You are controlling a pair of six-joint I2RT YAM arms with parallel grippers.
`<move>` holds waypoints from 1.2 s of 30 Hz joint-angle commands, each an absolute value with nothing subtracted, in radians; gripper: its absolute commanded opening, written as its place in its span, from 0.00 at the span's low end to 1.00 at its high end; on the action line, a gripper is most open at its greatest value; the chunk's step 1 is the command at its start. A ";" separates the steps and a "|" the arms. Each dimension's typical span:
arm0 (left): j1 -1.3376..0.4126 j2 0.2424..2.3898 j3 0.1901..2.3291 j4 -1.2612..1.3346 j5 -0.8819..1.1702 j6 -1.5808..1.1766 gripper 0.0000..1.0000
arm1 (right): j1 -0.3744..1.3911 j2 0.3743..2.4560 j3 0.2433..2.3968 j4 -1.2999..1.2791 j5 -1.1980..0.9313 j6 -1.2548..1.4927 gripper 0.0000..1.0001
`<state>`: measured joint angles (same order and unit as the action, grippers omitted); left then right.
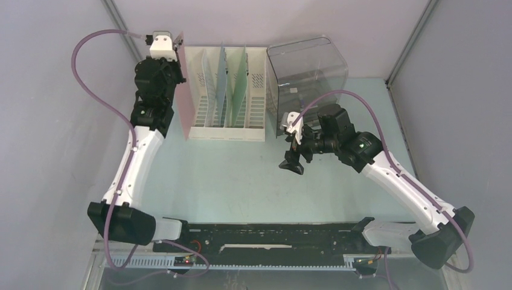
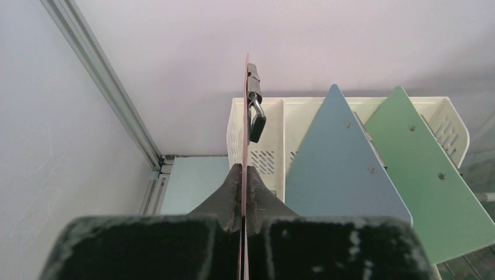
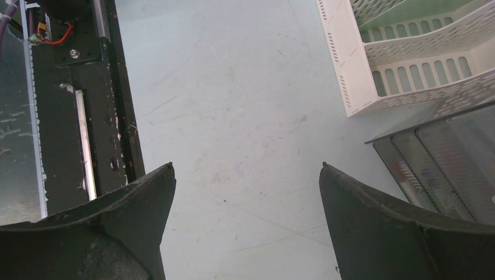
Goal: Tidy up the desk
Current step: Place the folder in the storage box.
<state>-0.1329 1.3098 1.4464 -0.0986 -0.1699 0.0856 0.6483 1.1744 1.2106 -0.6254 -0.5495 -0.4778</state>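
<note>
My left gripper (image 2: 246, 175) is shut on a thin pink clipboard (image 2: 246, 105), seen edge-on with its metal clip (image 2: 255, 111) at the far end. In the top view the pink clipboard (image 1: 184, 90) stands upright along the left side of the white file rack (image 1: 256, 96). Whether its lower edge sits inside the leftmost slot is hidden. A blue clipboard (image 2: 338, 169) and a green clipboard (image 2: 426, 169) stand in the rack's other slots. My right gripper (image 1: 294, 160) hangs open over the bare pale green desk (image 1: 241, 175), its fingers (image 3: 146, 198) wide apart with nothing between them.
A grey translucent bin (image 1: 308, 72) stands right of the rack, close behind the right wrist; its edge (image 3: 443, 157) shows beside the rack's corner (image 3: 350, 76). The black base rail (image 1: 272, 232) runs along the near edge. Grey walls and aluminium rails (image 2: 105, 81) enclose the desk.
</note>
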 commanded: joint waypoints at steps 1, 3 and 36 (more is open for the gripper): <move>-0.121 1.351 1.492 0.068 -0.138 0.115 0.00 | 0.631 1.183 1.212 -0.627 -0.561 -0.491 1.00; -0.116 1.381 1.498 0.090 -0.133 0.117 0.00 | 0.627 1.186 1.212 -0.627 -0.562 -0.493 1.00; -0.055 1.663 1.253 0.635 0.065 0.034 0.00 | 0.489 1.234 1.213 -0.625 -0.643 -0.473 1.00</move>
